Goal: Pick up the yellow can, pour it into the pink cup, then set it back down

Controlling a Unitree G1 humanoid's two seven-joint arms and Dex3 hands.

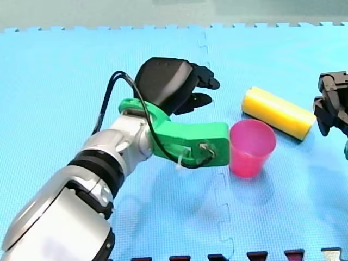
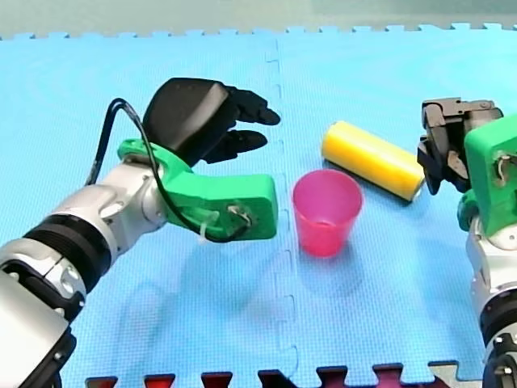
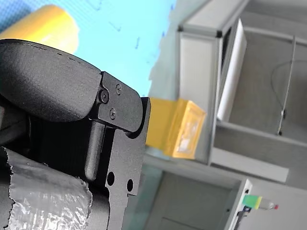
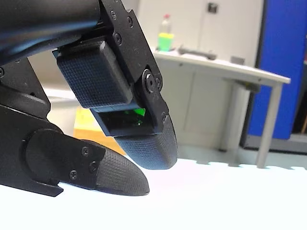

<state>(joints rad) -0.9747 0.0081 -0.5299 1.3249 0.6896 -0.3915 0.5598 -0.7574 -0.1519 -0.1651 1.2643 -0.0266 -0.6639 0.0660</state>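
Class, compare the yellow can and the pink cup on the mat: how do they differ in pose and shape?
The yellow can lies on its side; the pink cup stands upright, mouth up. The can is a straight cylinder; the cup tapers toward its base. Both sit on the blue mat, unheld.

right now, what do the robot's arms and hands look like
Both hands are black and blocky: the left hand is left of the pink cup, the right hand beside the yellow can. Each wrist carries a bright green bracket. The left arm is silver with black bands, a looped black cable and a white zip tie.
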